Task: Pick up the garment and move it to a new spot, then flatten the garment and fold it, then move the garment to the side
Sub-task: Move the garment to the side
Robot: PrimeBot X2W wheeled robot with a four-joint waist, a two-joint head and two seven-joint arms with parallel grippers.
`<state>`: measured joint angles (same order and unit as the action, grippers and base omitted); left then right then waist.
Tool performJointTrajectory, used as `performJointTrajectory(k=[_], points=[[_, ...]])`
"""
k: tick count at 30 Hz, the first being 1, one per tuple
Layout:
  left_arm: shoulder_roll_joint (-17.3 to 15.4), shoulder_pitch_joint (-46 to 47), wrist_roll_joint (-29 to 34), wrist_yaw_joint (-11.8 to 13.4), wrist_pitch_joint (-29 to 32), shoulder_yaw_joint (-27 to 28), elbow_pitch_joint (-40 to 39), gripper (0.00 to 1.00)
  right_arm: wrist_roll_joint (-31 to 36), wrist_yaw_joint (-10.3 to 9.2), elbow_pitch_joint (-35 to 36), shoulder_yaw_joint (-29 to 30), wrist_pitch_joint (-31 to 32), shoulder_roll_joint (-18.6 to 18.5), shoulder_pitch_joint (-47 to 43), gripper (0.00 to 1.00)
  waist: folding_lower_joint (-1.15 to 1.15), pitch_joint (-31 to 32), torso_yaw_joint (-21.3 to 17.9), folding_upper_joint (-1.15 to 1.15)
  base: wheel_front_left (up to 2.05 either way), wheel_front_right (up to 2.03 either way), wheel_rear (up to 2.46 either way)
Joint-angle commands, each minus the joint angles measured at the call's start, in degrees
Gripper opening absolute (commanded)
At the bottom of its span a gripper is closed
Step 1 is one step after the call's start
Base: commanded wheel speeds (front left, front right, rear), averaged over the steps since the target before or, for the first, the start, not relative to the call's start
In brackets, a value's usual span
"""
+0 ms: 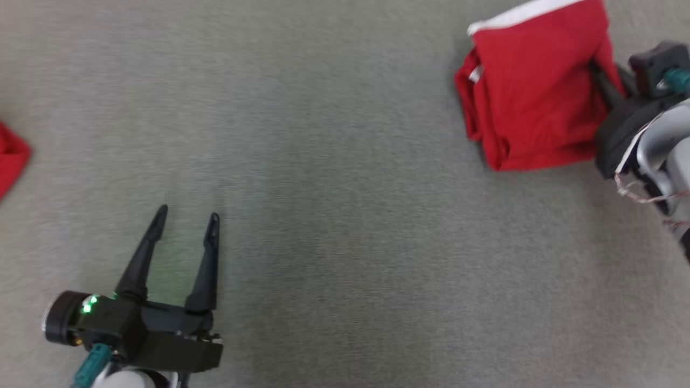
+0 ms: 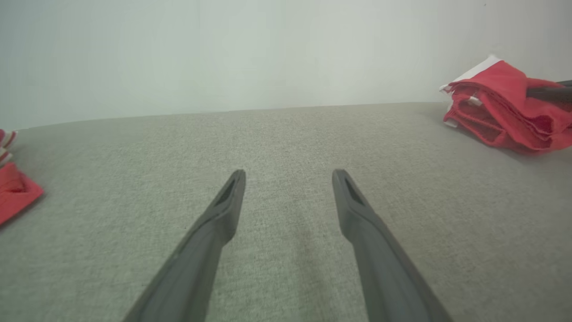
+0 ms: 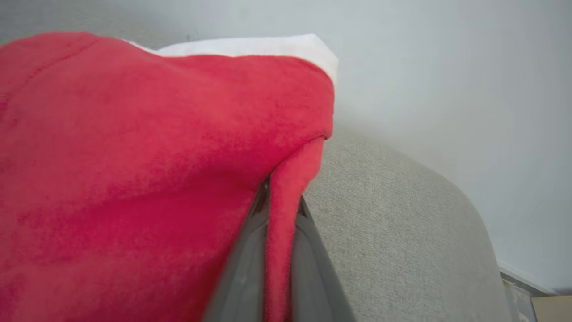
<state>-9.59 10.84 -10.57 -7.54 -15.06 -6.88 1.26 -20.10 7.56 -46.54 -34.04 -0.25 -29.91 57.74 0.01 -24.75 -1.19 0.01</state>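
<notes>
The garment (image 1: 531, 91) is red with a white band, folded into a thick bundle at the upper right of the grey surface. My right gripper (image 1: 598, 73) comes in from the right and is shut on the bundle's right edge. In the right wrist view a pinched fold of the red garment (image 3: 281, 214) runs between the two dark fingers (image 3: 243, 264). The left wrist view shows the garment (image 2: 500, 109) far off to the right. My left gripper (image 1: 186, 221) rests open at the lower left, nothing between its fingers (image 2: 214, 223).
A second red cloth (image 1: 11, 156) pokes in at the left edge, also seen as a red cloth (image 2: 15, 190) in the left wrist view. The grey fabric surface (image 1: 345, 215) lies bare between the two arms. A pale wall (image 2: 268, 53) rises behind it.
</notes>
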Motion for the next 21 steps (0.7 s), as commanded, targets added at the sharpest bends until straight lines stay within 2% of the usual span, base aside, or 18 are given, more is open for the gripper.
performJointTrajectory(k=[1,11,21], points=[[-0.8,1.1,0.1,0.1,-0.2,0.2,-0.2,1.0,-0.2,-0.16,0.7,-0.4,0.1,-0.5,0.9,0.0,-0.01,-5.4,-5.8,-0.01,0.0,0.0,0.0],[-5.0,1.9,0.4,0.1,-0.2,0.2,-1.9,1.0,-0.4,-0.16,5.9,-4.4,2.7,-8.3,5.8,0.0,-0.01,-8.8,-11.7,-0.01,0.0,0.0,0.0],[-5.9,-0.3,1.1,0.1,-0.1,0.7,-4.0,1.0,0.1,-0.16,9.7,-7.0,6.1,-15.5,10.2,0.0,-0.01,-10.6,-13.4,-0.01,0.0,0.0,0.0]])
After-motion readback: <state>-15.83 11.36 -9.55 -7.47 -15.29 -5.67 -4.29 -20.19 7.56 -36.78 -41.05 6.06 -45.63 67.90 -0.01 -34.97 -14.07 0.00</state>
